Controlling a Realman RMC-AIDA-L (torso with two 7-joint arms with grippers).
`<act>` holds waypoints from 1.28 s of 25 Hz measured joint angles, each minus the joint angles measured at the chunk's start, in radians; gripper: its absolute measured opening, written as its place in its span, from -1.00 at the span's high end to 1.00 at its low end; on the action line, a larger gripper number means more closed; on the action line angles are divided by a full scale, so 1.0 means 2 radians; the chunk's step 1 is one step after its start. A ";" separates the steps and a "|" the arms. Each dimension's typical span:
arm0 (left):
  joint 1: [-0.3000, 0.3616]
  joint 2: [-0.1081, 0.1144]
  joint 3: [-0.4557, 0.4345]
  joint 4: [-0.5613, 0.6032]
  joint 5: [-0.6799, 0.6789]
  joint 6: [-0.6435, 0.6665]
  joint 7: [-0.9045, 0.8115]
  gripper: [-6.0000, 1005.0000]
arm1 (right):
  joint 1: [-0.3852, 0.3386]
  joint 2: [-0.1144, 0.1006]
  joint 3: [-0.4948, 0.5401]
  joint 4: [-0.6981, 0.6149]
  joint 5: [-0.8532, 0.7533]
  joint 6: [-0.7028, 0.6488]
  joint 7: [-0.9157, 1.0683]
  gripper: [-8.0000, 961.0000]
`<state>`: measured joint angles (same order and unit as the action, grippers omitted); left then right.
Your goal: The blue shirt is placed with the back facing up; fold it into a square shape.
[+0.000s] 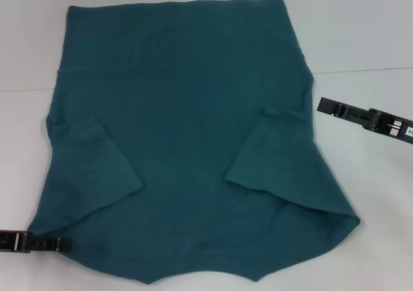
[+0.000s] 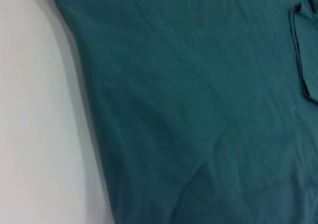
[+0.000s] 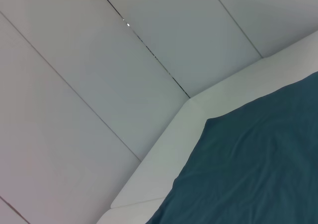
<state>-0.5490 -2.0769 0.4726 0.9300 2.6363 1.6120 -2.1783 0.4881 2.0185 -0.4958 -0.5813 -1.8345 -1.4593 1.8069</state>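
A: Okay, quick pass. Where's the blue shirt (image 1: 187, 130)?

B: I've got it spread flat on the white table (image 1: 361, 33), plain side up, no lettering showing. It takes up most of the head view. Both short sleeves are folded in over the body: the left sleeve (image 1: 97, 168) lies as a flap near the shirt's left edge, and the right sleeve (image 1: 271, 152) does the same near the right edge. The straight edge is the far one. The near edge is uneven and dips inward around the middle.

A: Left gripper?

B: The left gripper (image 1: 61, 243) sits low, at the shirt's near-left corner. Its tip is right at the fabric edge. I can't tell whether it's pinching cloth or just touching, and I can't tell how wide it stands.

A: Right gripper?

B: The right gripper (image 1: 322, 105) is just off the shirt's right edge, level with the right sleeve fold, tip pointing at the shirt. I see a small gap between it and the fabric. I can't tell its opening either.

A: Wrist cams?

B: The left wrist view is nearly all shirt (image 2: 198, 114), with soft creases, a strip of table (image 2: 35, 114) beside it, and a folded sleeve edge at one side. The right wrist view shows a corner of the shirt (image 3: 248, 169) on the table (image 3: 169, 154), with panelled wall (image 3: 99, 75) behind. No fingers show in either.
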 joint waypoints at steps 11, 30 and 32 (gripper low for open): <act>0.001 0.001 0.000 0.000 0.007 0.001 -0.029 -0.51 | 0.000 -0.001 0.001 0.000 0.000 0.000 0.000 -0.95; 0.002 -0.001 0.012 0.004 0.016 0.007 -0.047 -0.50 | -0.001 -0.002 0.002 0.000 0.000 -0.002 0.000 -0.95; 0.002 -0.001 0.011 0.004 0.016 0.005 -0.047 -0.50 | -0.001 -0.002 0.002 0.000 0.000 -0.002 0.000 -0.95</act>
<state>-0.5451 -2.0795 0.4946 0.9388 2.6691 1.6224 -2.2730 0.4862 2.0144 -0.4912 -0.5813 -1.8346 -1.4630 1.8070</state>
